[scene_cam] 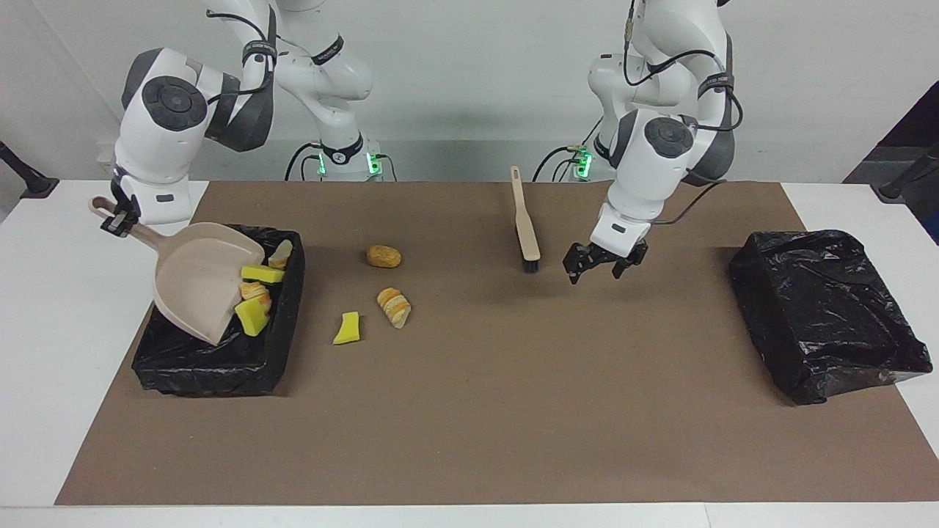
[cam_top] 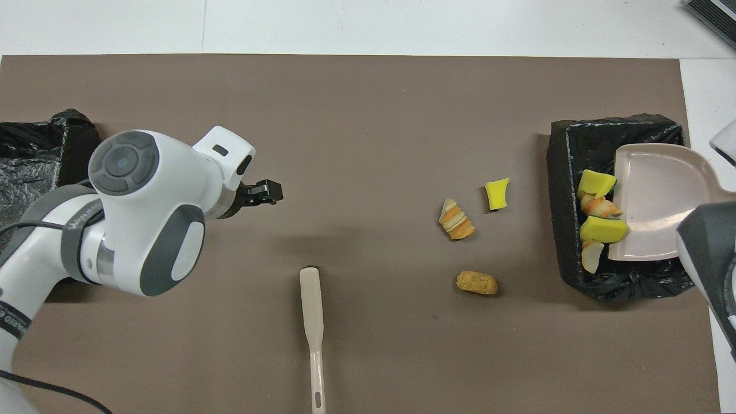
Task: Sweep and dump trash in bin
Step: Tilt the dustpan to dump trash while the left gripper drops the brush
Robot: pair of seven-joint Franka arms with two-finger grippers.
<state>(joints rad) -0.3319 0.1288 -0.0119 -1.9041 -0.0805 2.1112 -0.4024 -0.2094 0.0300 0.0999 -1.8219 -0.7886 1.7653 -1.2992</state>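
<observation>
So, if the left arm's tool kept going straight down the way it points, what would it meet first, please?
Probably just the bare brown mat: the left tool hangs open, pointing down, beside the brush, not over it.

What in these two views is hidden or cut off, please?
- Overhead view: the dustpan handle and the right tool are cut off by the right frame edge.
- Overhead view: the bin at the left arm's end is partly covered by the left arm and cut by the frame edge.
- Facing view: this bin is in full view, in its black liner.
</observation>
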